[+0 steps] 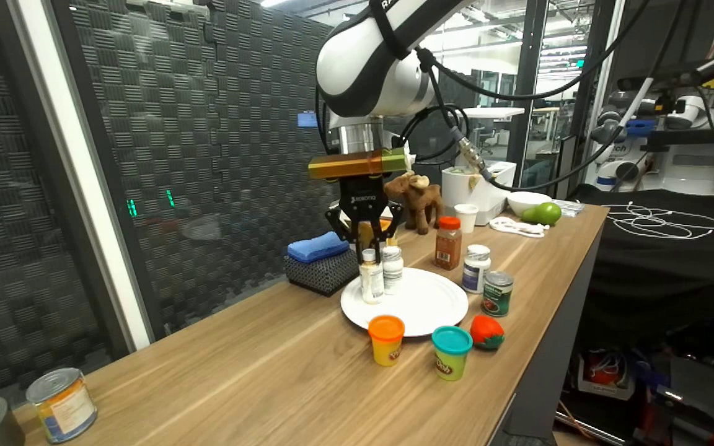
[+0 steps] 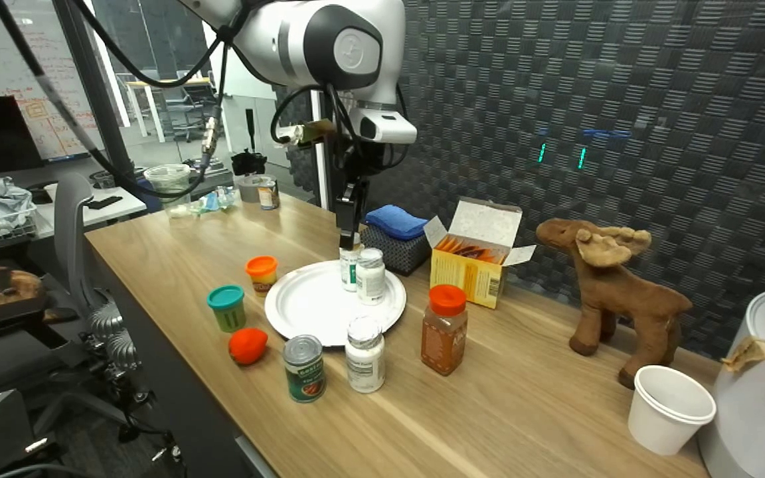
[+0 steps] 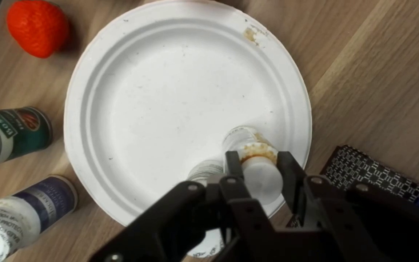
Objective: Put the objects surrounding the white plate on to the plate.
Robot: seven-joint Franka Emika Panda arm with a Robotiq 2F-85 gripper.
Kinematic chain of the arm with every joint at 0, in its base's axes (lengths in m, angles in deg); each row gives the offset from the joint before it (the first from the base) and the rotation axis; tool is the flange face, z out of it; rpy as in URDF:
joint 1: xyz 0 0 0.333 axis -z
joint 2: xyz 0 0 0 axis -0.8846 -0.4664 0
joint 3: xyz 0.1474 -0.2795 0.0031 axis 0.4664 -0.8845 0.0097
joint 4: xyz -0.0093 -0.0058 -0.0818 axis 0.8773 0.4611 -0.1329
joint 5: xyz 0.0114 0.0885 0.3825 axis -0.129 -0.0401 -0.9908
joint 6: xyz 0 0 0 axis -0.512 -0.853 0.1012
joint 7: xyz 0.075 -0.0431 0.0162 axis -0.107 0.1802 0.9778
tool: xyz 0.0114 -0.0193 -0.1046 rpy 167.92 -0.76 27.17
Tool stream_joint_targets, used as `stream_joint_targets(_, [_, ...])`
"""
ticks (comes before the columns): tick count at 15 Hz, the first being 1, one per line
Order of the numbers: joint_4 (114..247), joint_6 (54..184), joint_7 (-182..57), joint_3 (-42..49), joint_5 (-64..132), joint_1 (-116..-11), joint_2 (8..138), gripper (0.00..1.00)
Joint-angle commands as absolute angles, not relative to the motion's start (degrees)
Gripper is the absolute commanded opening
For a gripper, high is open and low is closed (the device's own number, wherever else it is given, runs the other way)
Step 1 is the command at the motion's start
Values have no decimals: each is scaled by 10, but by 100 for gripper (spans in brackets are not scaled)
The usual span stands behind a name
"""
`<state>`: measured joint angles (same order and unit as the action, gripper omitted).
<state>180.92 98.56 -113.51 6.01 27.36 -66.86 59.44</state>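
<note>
My gripper is shut on the cap of a small whitish bottle, its fingers on both sides of the cap in the wrist view. The bottle is upright on or just over the white plate. A white bottle stands on the plate beside it, partly hidden by my fingers in the wrist view. Around the plate stand an orange-lidded tub, a teal-lidded tub, a red strawberry, a green can, a purple-label bottle and a red-lidded spice jar.
A black patterned box with a blue cloth sits close to the plate, by the wall. A yellow open box, a plush moose and paper cups stand further along. A can is at the far end.
</note>
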Motion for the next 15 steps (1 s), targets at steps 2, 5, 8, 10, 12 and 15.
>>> stream_joint_targets(2, [1835,1014,-1118,62,258,-669,610,63])
stream_joint_targets(5, [1866,1030,-1115,68,256,-677,639,86])
stream_joint_targets(8, [1929,1088,-1121,71,282,-703,688,100])
stream_joint_targets(10, [1972,1111,-1116,76,302,-719,718,100])
stream_joint_targets(12, [2005,1126,-1116,83,312,-728,734,100])
stream_joint_targets(15, [2040,1143,-1103,95,300,-727,738,99])
